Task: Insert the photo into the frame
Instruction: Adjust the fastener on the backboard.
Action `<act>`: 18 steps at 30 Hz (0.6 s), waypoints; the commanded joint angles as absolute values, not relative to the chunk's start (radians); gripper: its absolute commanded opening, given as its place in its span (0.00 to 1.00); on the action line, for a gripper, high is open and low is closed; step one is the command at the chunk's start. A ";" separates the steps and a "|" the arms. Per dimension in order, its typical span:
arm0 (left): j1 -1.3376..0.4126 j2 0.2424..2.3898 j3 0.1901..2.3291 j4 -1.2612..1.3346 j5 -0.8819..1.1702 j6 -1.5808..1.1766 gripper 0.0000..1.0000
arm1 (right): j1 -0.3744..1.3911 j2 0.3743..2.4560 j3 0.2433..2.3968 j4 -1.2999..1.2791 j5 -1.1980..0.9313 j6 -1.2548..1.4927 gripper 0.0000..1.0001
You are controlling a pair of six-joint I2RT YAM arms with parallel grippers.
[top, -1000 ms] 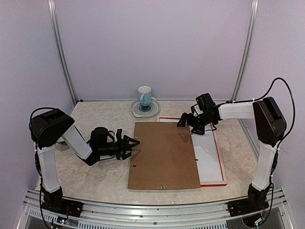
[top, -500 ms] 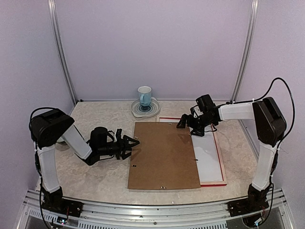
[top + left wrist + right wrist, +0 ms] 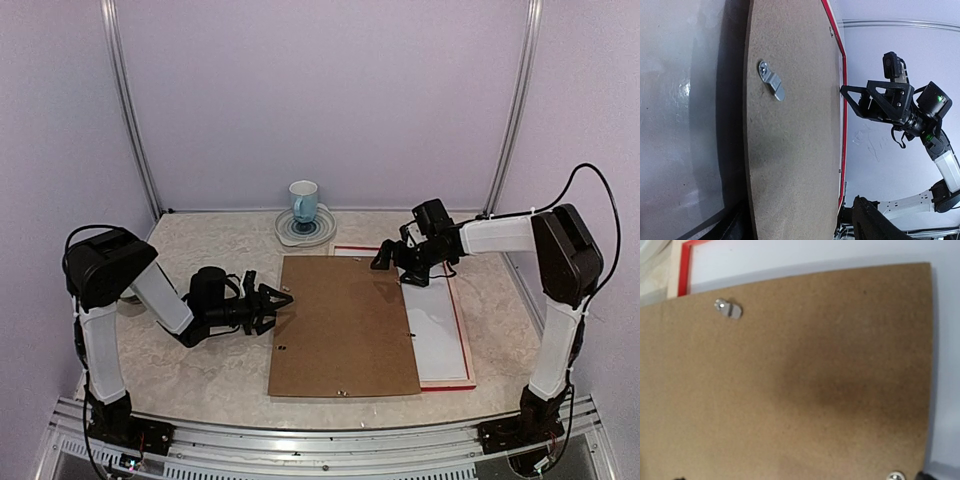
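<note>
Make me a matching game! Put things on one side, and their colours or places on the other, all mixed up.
1. mug
2. backing board
3. frame
4. left gripper

A. brown, in the middle
B. red rim, showing on the right of the backing board
C. at the backing board's left edge
D. on the plate at the back

Pairs: 1-D, 2-A, 3-B, 4-C

1. The top external camera sits high above the near edge of the table [image 3: 200, 375]. It faces the far wall [image 3: 320, 100] and tilts down, so it takes in the whole tabletop.
2. The left wrist camera lies low and close at the left edge of the brown backing board [image 3: 790, 165]. It is rolled sideways and looks right, across the board to the right gripper [image 3: 850, 97].
3. The right wrist camera looks down from close above the board's far right part, with a corner of the red frame [image 3: 685, 270] in view.
4. All three views share the board and the frame's red edge.
</note>
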State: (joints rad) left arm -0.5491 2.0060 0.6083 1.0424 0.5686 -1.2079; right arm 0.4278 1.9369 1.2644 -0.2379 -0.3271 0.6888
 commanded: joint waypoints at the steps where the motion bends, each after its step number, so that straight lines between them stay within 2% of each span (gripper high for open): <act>1: -0.543 2.031 0.610 1.079 0.579 -1.210 0.67 | 0.449 1.873 1.247 -0.261 -0.320 0.687 0.99; 18: -0.539 2.036 0.604 1.100 0.584 -1.220 0.67 | 0.468 1.720 1.140 -0.386 -0.234 0.649 0.99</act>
State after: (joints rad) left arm -0.5488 2.0247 0.6083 1.0767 0.5716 -1.2228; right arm 0.4503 1.7828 1.1824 -0.3058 -0.2897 0.6743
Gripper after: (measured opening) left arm 0.669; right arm 0.992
